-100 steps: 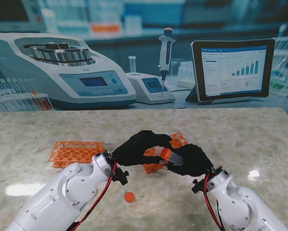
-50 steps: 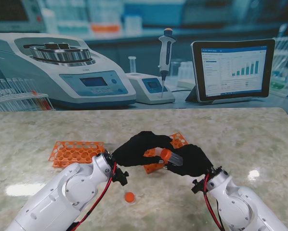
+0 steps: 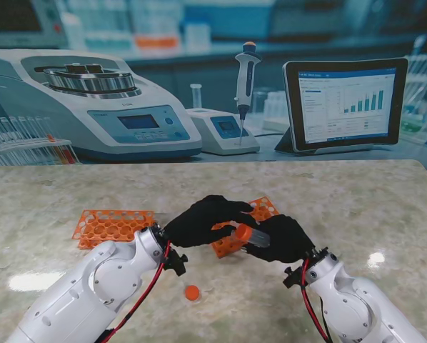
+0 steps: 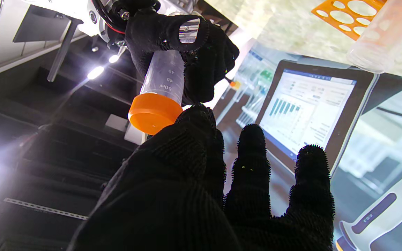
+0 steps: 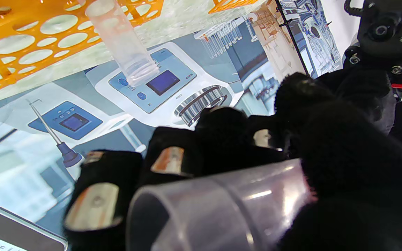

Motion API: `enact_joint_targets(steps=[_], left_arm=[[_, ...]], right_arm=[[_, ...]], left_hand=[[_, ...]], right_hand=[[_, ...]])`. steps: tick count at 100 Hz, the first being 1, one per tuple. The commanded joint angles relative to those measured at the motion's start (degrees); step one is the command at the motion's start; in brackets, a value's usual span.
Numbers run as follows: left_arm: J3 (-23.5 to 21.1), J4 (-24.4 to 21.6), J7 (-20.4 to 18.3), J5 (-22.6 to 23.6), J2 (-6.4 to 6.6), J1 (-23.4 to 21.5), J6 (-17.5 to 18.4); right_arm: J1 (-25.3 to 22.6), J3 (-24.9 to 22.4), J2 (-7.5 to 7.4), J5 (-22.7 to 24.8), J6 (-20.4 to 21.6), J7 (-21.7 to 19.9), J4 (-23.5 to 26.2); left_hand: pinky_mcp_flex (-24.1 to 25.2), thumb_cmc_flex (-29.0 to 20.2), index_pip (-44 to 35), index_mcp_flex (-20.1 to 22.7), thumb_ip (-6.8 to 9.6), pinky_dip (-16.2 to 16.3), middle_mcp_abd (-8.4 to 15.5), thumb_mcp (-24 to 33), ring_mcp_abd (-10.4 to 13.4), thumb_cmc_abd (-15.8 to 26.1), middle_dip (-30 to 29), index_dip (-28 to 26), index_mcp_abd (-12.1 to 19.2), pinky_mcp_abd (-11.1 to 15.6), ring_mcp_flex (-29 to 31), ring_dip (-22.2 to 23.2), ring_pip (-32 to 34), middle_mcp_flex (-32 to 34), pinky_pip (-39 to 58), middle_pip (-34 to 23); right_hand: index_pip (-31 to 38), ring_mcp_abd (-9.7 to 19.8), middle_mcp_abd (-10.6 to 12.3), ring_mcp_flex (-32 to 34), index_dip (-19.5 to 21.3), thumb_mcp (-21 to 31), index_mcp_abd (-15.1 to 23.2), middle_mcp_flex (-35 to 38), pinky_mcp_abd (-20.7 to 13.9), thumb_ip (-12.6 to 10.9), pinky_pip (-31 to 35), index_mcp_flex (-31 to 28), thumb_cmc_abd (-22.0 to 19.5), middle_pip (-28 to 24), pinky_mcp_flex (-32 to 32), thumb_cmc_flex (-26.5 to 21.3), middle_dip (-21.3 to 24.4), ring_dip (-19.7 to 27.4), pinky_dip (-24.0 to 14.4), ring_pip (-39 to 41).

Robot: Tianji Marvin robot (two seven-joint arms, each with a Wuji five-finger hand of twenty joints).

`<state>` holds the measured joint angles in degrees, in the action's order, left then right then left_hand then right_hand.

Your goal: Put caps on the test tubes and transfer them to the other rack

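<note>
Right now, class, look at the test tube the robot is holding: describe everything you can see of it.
The test tube is clear plastic, with printed volume marks reading 50 ml, 45 and 40 near its mouth. An orange screw cap sits on that end. The right hand is wrapped around its body, holding it tilted above the table, cap end toward the left hand. The left hand's fingertips are at the cap's rim; its other fingers are spread. How tightly the cap is seated cannot be told.
</note>
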<state>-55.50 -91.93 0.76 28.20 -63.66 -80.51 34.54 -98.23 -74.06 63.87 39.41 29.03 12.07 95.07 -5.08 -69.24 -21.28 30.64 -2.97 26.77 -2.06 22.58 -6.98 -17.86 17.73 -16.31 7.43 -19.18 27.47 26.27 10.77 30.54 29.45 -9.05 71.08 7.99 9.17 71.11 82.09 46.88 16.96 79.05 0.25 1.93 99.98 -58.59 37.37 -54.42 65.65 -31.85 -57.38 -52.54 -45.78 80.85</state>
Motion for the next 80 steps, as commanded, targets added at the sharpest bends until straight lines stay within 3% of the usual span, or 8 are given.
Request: enact_joint_targets(steps=[1, 19, 35, 49, 69, 72, 80], left_arm=[[-0.01, -0.4, -0.12, 0.21, 0.09, -0.23, 0.19], [-0.25, -0.68, -0.16, 0.29, 0.08, 0.05, -0.19], [-0.83, -1.2, -0.35, 0.15, 0.1, -0.01, -0.65], [-1.67, -1.98, -0.92, -0.55, 0.24, -0.73, -0.76], [-2.92, -3.21, -1.28, -0.51, 0.46, -2.14, -0.26], [-3.11, -3.43, -1.39, -0.65, 0.5, -2.39, -0.17], [-3.52, -3.89, -1.96, -1.34, 0.64, -3.01, 0.03]], right_arm=[[-0.26, 0.15, 0.22, -0.21, -0.07, -0.17, 0.32], [-0.28, 0.12, 0.23, -0.23, -0.08, -0.14, 0.32], [-0.33, 0.06, 0.24, -0.18, -0.06, -0.03, 0.34], [-0.35, 0.02, 0.25, -0.21, -0.08, -0.02, 0.35], [-0.33, 0.03, 0.24, -0.16, -0.04, -0.05, 0.34], [-0.33, 0.04, 0.24, -0.17, -0.05, -0.04, 0.34], [-0.34, 0.03, 0.24, -0.16, -0.07, -0.02, 0.34]], left_hand=[[1.14, -4.07, -0.25, -0.81, 1.24, -1.69, 1.57, 2.14, 1.8, 1.51, -1.54, 0.73, 4.82, -0.02, -1.42, -0.94, -1.01, -1.61, 0.46, 1.21], [1.26, -3.77, 0.56, -1.74, 1.22, -1.57, 1.3, 1.98, 1.71, 2.02, -1.71, 1.27, 3.9, 0.07, -1.89, -1.05, -1.15, -2.19, 0.28, 1.37], [1.51, -2.85, 2.8, -1.96, 1.32, -1.4, 0.92, 0.04, 1.81, 3.98, -1.87, 2.69, 0.3, 0.24, -2.35, -1.14, -1.24, -2.94, -0.2, 1.6], [2.03, -2.43, 7.97, -1.78, 2.93, -0.79, -0.37, -10.82, 1.63, 9.51, -2.08, 5.63, -6.97, 0.46, -3.35, -1.21, -1.61, -4.42, -1.46, 2.35], [2.48, 2.93, 9.97, -2.58, 2.44, -0.8, -1.05, -15.62, 1.63, 13.12, -2.14, 6.67, -9.08, 0.64, -4.02, -1.27, -1.89, -5.09, -2.12, 2.87], [2.32, 2.36, 10.78, -2.1, 3.2, -0.53, -1.3, -20.02, 1.51, 14.46, -2.01, 7.19, -9.67, 0.68, -4.05, -1.19, -1.89, -5.03, -2.81, 3.12], [2.65, 8.56, 11.39, -3.18, 3.14, -0.43, -1.73, -22.99, 1.2, 15.67, -2.1, 7.42, -11.38, 0.58, -4.49, -1.27, -2.14, -5.62, -3.26, 3.48]], right_hand=[[3.45, 7.96, -0.69, 4.9, 1.78, 0.28, 3.64, 2.49, -0.75, -0.72, 6.0, -1.44, -0.93, -0.53, 1.6, -2.73, -0.54, -2.41, -0.29, 7.66], [3.45, 7.96, -0.65, 4.9, 1.78, 0.31, 3.64, 2.46, -0.75, -0.72, 6.0, -1.44, -0.88, -0.52, 1.6, -2.75, -0.53, -2.41, -0.29, 7.66], [3.44, 7.96, -0.59, 4.9, 1.79, 0.32, 3.64, 2.46, -0.75, -0.71, 6.0, -1.44, -0.94, -0.51, 1.6, -2.71, -0.53, -2.41, -0.29, 7.66], [3.44, 7.96, -0.68, 4.9, 1.79, 0.32, 3.64, 2.45, -0.75, -0.71, 5.99, -1.44, -0.93, -0.51, 1.6, -2.76, -0.54, -2.41, -0.28, 7.66], [3.44, 7.96, -0.68, 4.9, 1.79, 0.33, 3.64, 2.45, -0.73, -0.7, 5.98, -1.44, -0.91, -0.52, 1.6, -2.74, -0.54, -2.41, -0.28, 7.66], [3.44, 7.96, -0.67, 4.9, 1.79, 0.29, 3.64, 2.45, -0.73, -0.69, 5.98, -1.43, -0.89, -0.52, 1.6, -2.67, -0.54, -2.41, -0.28, 7.66], [3.44, 7.96, -0.63, 4.9, 1.79, 0.31, 3.65, 2.45, -0.73, -0.69, 5.98, -1.43, -0.92, -0.51, 1.6, -2.72, -0.54, -2.41, -0.28, 7.66]])
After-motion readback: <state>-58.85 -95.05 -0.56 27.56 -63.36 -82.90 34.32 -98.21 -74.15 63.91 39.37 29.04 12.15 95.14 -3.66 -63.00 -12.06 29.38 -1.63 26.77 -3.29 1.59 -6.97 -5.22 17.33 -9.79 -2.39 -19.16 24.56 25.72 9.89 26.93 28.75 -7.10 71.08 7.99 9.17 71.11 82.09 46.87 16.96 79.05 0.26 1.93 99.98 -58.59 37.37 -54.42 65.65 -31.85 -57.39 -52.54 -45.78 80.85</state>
